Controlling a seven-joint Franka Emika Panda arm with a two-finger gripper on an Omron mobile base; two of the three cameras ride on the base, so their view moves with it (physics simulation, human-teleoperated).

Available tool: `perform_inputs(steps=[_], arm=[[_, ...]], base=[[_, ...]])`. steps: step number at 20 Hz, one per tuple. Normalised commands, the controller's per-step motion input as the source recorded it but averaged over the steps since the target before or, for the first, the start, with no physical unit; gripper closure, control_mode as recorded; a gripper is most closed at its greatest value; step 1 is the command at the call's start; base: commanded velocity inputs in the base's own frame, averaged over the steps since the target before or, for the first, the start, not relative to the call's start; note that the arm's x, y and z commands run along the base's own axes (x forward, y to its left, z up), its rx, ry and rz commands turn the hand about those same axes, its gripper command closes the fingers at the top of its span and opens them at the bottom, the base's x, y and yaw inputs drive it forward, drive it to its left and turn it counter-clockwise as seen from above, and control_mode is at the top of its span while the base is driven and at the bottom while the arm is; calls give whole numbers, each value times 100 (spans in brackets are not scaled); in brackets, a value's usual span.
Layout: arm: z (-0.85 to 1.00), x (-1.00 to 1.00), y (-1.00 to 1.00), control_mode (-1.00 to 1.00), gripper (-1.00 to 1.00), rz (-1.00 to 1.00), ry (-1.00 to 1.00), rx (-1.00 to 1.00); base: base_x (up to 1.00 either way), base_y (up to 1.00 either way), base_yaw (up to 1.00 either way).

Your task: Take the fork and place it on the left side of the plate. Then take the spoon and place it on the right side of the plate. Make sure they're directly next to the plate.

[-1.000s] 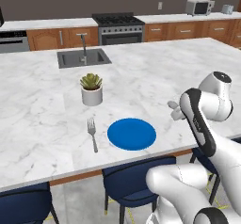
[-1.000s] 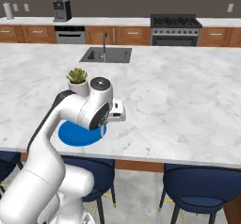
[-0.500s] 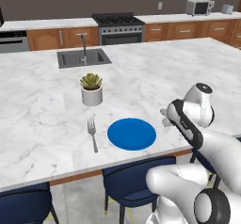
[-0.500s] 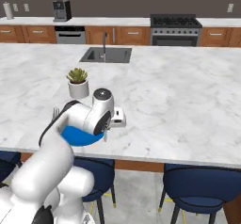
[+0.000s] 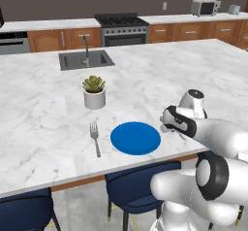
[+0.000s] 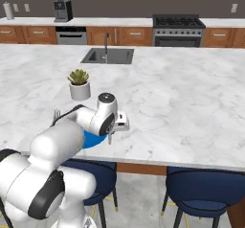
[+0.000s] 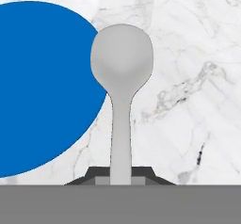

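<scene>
Holding the spoon [image 7: 121,72] by its handle, the closed gripper [image 7: 120,173] hovers at the plate's [image 5: 135,138] right edge; fork [image 5: 95,137] lies left. Lowering it flat, just beside the rim, looks wise.

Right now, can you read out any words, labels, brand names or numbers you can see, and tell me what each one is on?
No readable text anywhere.
Plate: plain blue, no mark.
Spoon and fork: bare grey metal, no stamp visible.
Plant pot: plain white.
Microwave, stove and coffee maker: any panel markings are too small and blurred to read.
</scene>
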Motion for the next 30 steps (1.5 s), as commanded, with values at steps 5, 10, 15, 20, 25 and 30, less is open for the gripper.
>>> perform_inputs(steps=[5,10,15,20,25,30], arm=[[-32,25,0,-100,100,0,0,0],[-22,12,-2,-100,100,0,0,0],[-22,1,-11,-100,100,0,0,0],[-22,2,-9,-100,100,-1,0,0],[-21,10,0,-100,100,-2,0,0],[-16,14,0,-100,100,-2,0,0]], base=[[0,0,0],[0,0,0],[0,0,0],[0,0,0],[0,0,0],[0,0,0]])
